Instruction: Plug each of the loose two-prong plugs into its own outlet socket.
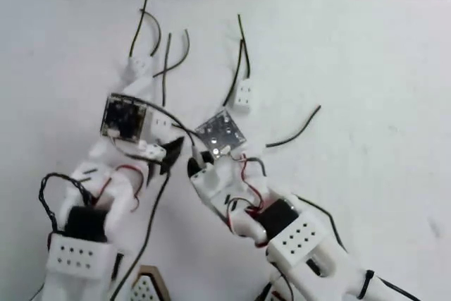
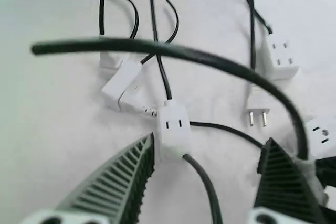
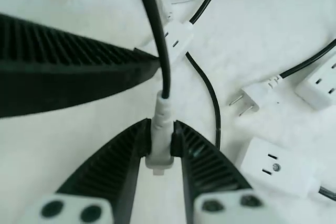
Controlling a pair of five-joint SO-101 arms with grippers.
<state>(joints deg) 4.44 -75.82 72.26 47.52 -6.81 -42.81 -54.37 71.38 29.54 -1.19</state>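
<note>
— Bright enough?
— Very. The white table is nearly washed out. The light is probably from overhead, and shadows under the cords are faint.
— Any glare?
— One hot spot on the shiny square board.

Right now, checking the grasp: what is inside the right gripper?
The right gripper holds a white plug, black cord running out. Its prong end is left uncovered by the fingers.

The counter was white, as were the outlet sockets and the plug, each on a black cord. The left gripper and right gripper were dark and ribbed; red wires crossed white arms.
</note>
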